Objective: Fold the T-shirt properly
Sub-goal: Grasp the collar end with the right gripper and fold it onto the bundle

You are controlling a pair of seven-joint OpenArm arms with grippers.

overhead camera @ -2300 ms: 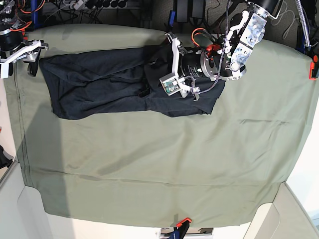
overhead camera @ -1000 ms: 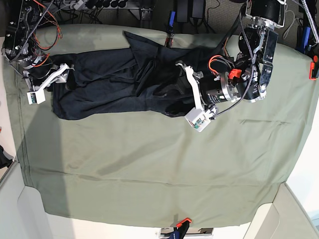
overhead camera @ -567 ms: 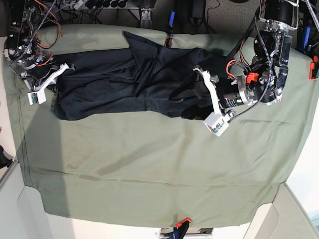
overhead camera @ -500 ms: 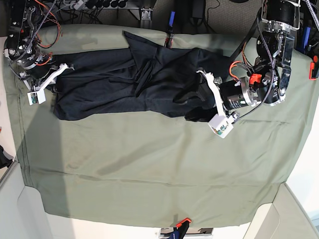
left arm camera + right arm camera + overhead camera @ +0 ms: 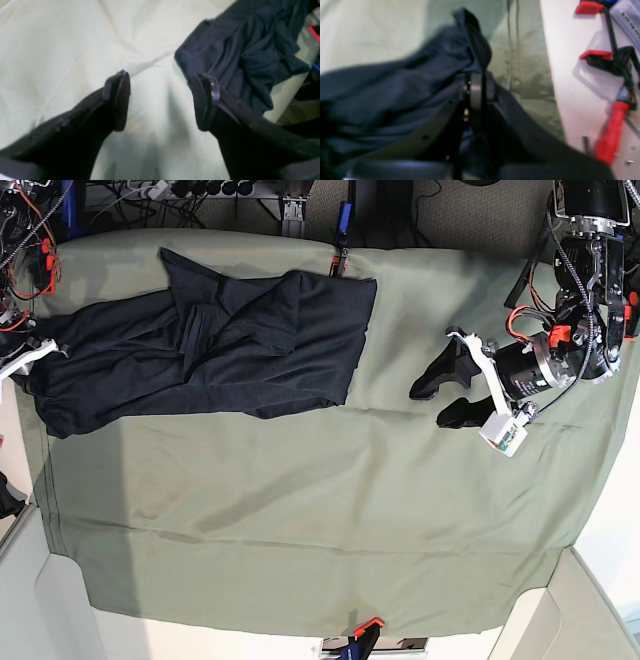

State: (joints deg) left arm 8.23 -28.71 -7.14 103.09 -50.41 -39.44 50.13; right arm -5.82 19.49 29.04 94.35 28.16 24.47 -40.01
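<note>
The dark navy T-shirt (image 5: 220,345) lies crumpled along the far left of the table, with a fold ridge near its middle. At the table's left edge my right gripper (image 5: 25,365) is shut on the shirt's end. The right wrist view shows the pads (image 5: 476,92) pinching a bunched ridge of T-shirt (image 5: 395,87) fabric. My left gripper (image 5: 432,406) hangs open over bare cloth, a short way right of the shirt's right edge. In the left wrist view the left gripper (image 5: 162,100) has nothing between its fingers, and the T-shirt (image 5: 237,50) edge lies beyond the right finger.
An olive-green table cloth (image 5: 300,520) covers the table. Red-handled clamps (image 5: 610,130) sit on the white surface past the left edge. Another clamp (image 5: 628,315) grips the right edge and one (image 5: 360,625) the front edge. Cables and gear line the back.
The T-shirt has slid left across the table, with the right gripper, shut on its end, moving toward the left edge. The left gripper has come off the shirt's right edge and stands further right.
</note>
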